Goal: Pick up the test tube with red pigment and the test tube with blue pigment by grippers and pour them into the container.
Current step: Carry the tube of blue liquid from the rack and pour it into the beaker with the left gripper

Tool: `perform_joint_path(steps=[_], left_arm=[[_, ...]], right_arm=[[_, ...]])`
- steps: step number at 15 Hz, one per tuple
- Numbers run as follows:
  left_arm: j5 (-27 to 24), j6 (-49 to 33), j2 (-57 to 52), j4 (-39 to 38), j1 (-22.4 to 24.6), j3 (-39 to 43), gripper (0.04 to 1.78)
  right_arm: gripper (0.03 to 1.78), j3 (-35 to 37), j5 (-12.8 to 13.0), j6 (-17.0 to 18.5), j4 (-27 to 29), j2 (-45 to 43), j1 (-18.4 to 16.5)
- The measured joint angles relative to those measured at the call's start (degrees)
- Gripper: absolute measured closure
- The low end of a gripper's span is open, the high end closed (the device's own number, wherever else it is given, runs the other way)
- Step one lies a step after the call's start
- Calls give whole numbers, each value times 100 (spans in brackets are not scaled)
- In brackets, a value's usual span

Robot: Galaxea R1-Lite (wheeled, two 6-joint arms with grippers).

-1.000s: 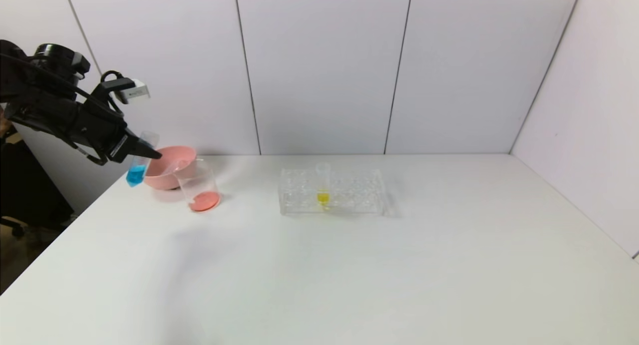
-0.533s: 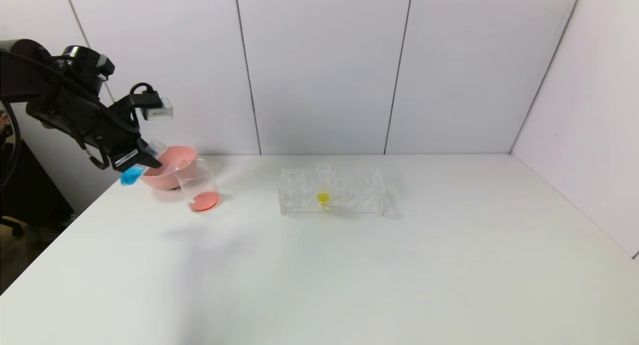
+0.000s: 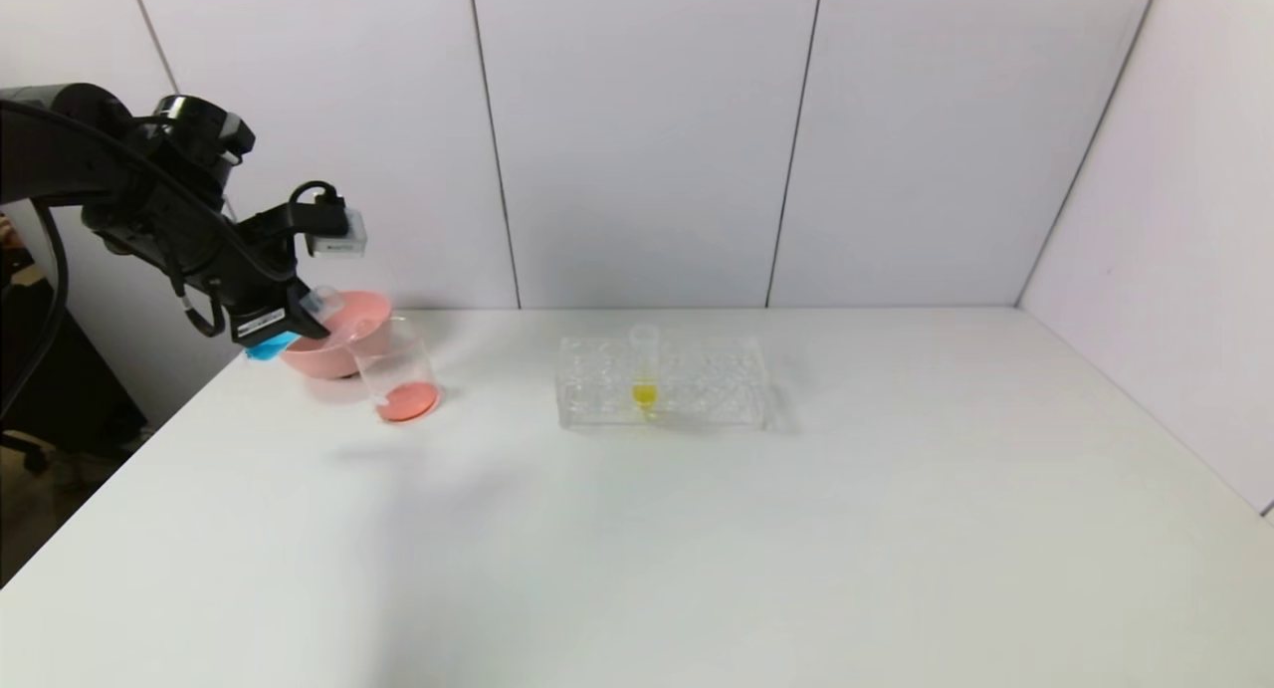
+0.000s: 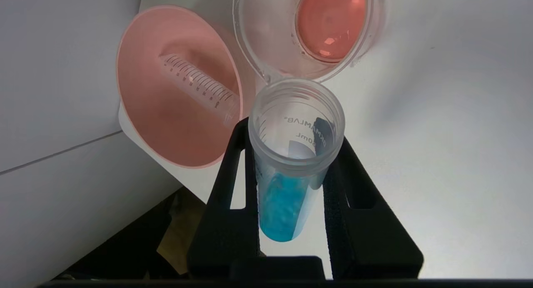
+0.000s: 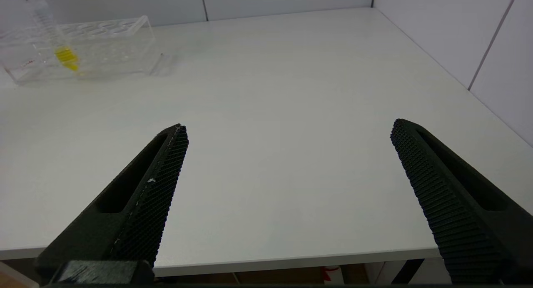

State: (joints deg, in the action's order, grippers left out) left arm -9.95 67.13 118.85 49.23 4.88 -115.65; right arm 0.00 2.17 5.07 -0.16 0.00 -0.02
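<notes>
My left gripper (image 3: 299, 315) is shut on the test tube with blue pigment (image 3: 267, 346) and holds it tilted in the air beside the pink bowl, its mouth toward the container. In the left wrist view the tube (image 4: 283, 204) sits between the black fingers (image 4: 233, 175), blue liquid at its bottom, its open mouth just short of the container's lip. The container (image 3: 396, 364), a clear beaker (image 4: 258, 38), holds red-orange liquid at its bottom. No tube with red liquid shows. My right gripper (image 5: 289, 129) is open and empty above the table's front edge.
A pink bowl (image 3: 343, 320) stands behind the container; an empty clear graduated tube (image 4: 200, 88) lies in it. A clear tube rack (image 3: 697, 381) with a yellow-liquid tube (image 3: 644, 369) stands mid-table; it also shows in the right wrist view (image 5: 108, 46).
My left gripper has moved right toward the bowl and container and tipped the blue tube further over. Nothing else has moved.
</notes>
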Motion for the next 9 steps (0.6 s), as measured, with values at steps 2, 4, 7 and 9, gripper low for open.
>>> perform_joint_path(steps=[2,4,7,9], left_arm=[[124,128,12,-28,-78,0,137],[400,222,30,-85,-161,0,137],[742,268,89,-290,-323,0,137],[1000,277,141,-402,-406,0,137]], right_arm=[[4,0,0,0,0,0,0],[4,0,0,0,0,0,0],[4,0,0,0,0,0,2],[4,0,-2,0,0,0,2]])
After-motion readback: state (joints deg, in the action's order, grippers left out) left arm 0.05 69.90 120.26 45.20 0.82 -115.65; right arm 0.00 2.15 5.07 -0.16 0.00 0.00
